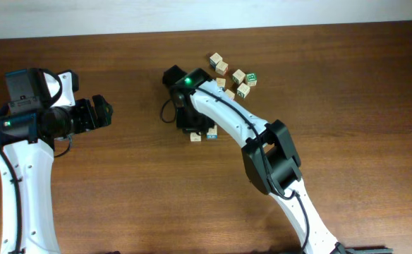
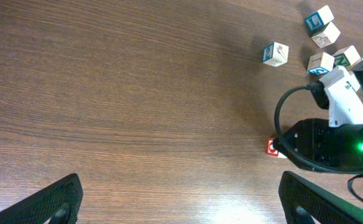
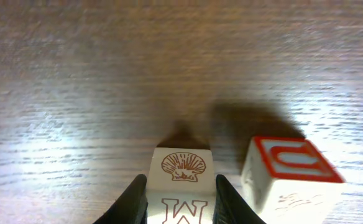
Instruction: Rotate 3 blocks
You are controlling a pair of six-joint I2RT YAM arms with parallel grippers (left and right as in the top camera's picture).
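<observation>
My right gripper (image 3: 180,186) is shut on a plain tan block (image 3: 183,167) printed with a shell and a W. One dark finger presses each of its sides. A red-sided block (image 3: 290,171) with a U on top stands just to its right, on the table and apart from the fingers. In the overhead view the right gripper (image 1: 192,121) points down over these blocks, left of the block cluster. The red block (image 2: 272,147) peeks out beside it in the left wrist view. A blue-sided block (image 2: 275,54) lies on its own. My left gripper (image 1: 100,113) is open and empty, far left.
Several more letter cubes, some teal-faced and one green-faced, sit in a cluster (image 1: 233,79) at the back, right of the right gripper. The right arm (image 1: 262,148) crosses the table diagonally from the front right. Bare wooden table (image 2: 138,93) lies between the two grippers.
</observation>
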